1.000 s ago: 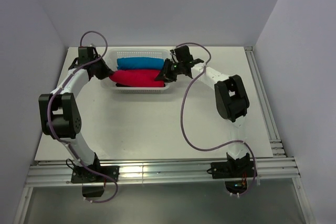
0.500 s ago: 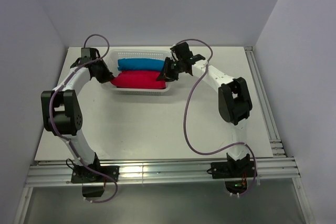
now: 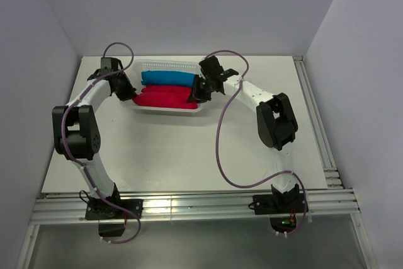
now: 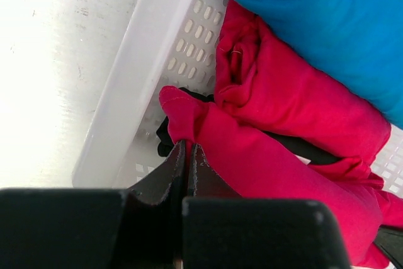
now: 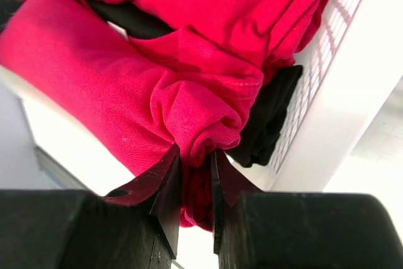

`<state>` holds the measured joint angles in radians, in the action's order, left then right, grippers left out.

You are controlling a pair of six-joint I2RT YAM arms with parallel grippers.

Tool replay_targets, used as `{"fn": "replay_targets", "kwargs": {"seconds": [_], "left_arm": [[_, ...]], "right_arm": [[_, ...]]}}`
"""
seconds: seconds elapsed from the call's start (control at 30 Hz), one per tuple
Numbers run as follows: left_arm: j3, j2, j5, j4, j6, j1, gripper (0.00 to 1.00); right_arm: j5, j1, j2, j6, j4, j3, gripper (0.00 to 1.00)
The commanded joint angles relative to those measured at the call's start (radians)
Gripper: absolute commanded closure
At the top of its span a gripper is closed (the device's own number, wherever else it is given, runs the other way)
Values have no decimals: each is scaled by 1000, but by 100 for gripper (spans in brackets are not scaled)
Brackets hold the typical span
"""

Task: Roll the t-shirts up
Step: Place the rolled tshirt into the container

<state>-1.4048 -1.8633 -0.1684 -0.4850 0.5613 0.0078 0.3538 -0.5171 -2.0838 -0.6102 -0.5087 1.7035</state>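
A rolled crimson-red t-shirt (image 3: pixel 162 98) hangs between my two grippers over the near side of the white lattice basket (image 3: pixel 165 110). My left gripper (image 3: pixel 130 95) is shut on its left end (image 4: pixel 189 121). My right gripper (image 3: pixel 194 93) is shut on its right end (image 5: pixel 201 124). Another red shirt (image 4: pixel 296 99) and a black one (image 5: pixel 267 118) lie in the basket beneath it. A rolled blue t-shirt (image 3: pixel 167 77) lies along the basket's far side, also seen in the left wrist view (image 4: pixel 315 23).
The basket stands at the far middle of the white table (image 3: pixel 189 149). Its perforated wall (image 4: pixel 145 74) is right beside my left fingers, and its right wall (image 5: pixel 340 111) is beside my right fingers. Grey walls close in the back and sides.
The left gripper has carried its end of the red roll a little lower. The left arm's elbow has swung a little toward the far side.
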Motion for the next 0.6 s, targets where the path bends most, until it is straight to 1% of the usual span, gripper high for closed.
{"fn": "replay_targets", "kwargs": {"seconds": [0.0, 0.03, 0.1, 0.13, 0.17, 0.2, 0.27, 0.4, 0.43, 0.5, 0.57], "left_arm": [[-46, -7, 76, -1, -32, 6, 100], [-49, -8, 82, -3, -34, 3, 100], [-57, -8, 92, -9, -34, 3, 100], [-60, -8, 95, -12, -34, 3, 100], [-66, -8, 95, -15, -34, 1, 100], [-69, -8, 95, -18, -35, 3, 100], [-80, -8, 95, -26, -34, 1, 100], [-91, 0, 102, -32, -32, 3, 99], [-91, 3, 102, -33, -32, 1, 93], [-88, 9, 101, -29, -31, 3, 88], [-89, 10, 101, -30, -31, 3, 80]], "right_arm": [[-108, -6, -25, 66, -94, 5, 96], [-117, -9, -27, 73, -103, 7, 96], [-142, -12, -24, 86, -111, 2, 87], [-150, -14, -12, 90, -111, -2, 79], [-159, -14, -1, 87, -106, -10, 64], [-174, -14, 10, 84, -100, -30, 60], [-173, -11, 40, 84, -90, -44, 56], [-206, -4, 80, 86, -105, -35, 55], [-213, -3, 88, 89, -111, -33, 55], [-219, -3, 102, 90, -120, -22, 54], [-228, -3, 108, 95, -126, -18, 54]]}}
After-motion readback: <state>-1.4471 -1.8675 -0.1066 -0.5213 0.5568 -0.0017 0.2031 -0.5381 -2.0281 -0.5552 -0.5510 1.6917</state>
